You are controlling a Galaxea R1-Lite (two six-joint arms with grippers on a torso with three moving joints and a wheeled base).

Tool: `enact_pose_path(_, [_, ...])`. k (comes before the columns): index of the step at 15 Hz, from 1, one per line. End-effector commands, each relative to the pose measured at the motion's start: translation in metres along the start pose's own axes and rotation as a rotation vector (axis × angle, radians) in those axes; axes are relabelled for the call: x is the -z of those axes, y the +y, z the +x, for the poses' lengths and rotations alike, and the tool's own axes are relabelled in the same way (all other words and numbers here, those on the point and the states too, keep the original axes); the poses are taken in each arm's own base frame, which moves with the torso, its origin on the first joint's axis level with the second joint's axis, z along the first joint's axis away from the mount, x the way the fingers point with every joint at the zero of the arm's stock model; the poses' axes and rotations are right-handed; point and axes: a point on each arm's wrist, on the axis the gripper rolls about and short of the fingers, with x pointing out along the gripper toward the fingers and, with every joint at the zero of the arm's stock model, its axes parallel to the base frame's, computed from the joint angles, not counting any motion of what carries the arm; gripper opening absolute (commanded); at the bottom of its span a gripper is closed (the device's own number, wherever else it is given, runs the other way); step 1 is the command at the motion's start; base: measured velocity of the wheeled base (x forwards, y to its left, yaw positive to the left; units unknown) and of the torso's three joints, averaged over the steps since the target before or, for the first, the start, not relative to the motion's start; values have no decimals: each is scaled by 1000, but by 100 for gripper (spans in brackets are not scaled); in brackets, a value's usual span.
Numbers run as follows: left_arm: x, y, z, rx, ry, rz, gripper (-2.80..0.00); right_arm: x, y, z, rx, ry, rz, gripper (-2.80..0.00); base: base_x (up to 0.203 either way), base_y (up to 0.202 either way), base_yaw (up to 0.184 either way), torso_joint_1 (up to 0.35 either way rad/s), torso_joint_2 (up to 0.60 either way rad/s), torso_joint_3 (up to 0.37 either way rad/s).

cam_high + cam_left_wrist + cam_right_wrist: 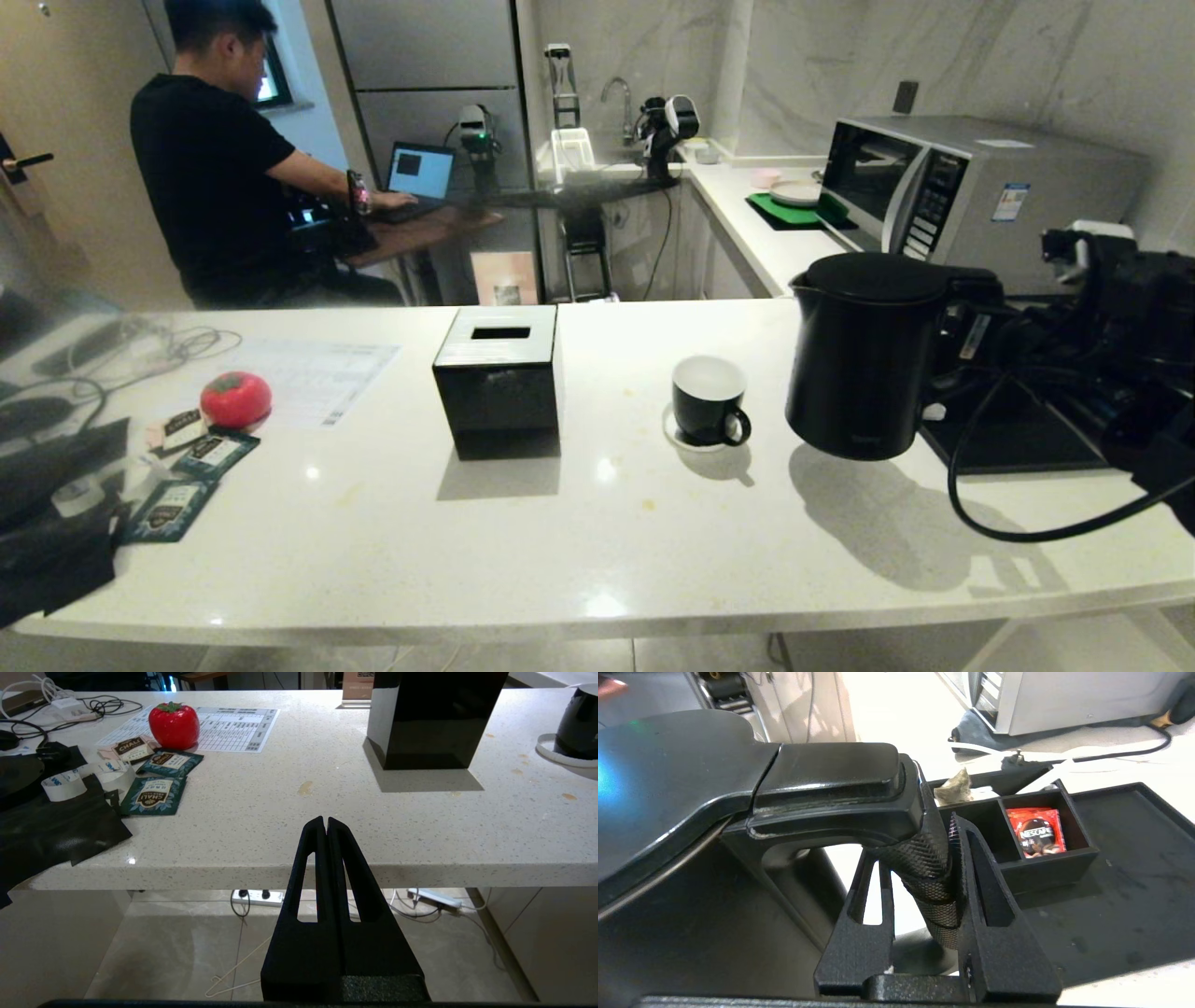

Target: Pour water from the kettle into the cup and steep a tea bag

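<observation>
I am pinching the handle of the kettle (864,359) with my right gripper (924,877); the kettle is hanging just right of the cup (709,399). I should bring the spout over the cup, tilting slowly. My left gripper (325,826) is pressed together, parked.

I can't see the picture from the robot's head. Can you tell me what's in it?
The robot's right gripper holds a tall black kettle by its handle, lifted just right of a small black cup on a white saucer. The white counter also holds a black tissue box, a red tomato-shaped thing and tea packets. Behind, a person works at a laptop.
</observation>
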Motion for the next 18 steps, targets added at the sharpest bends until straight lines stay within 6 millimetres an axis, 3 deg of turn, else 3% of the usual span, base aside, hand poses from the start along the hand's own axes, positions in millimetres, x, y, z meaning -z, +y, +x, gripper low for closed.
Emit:
enact_pose_path(1, [0, 0, 0, 0, 0, -1, -280, -1, -1, 1, 5, -7, -7, -280, 0, 0, 0, 0, 0, 0])
enact_pose_path(18, [0, 0, 0, 0, 0, -1, -280, 2, -5, 3, 19, 22, -17, -280, 0, 0, 0, 0, 0, 0])
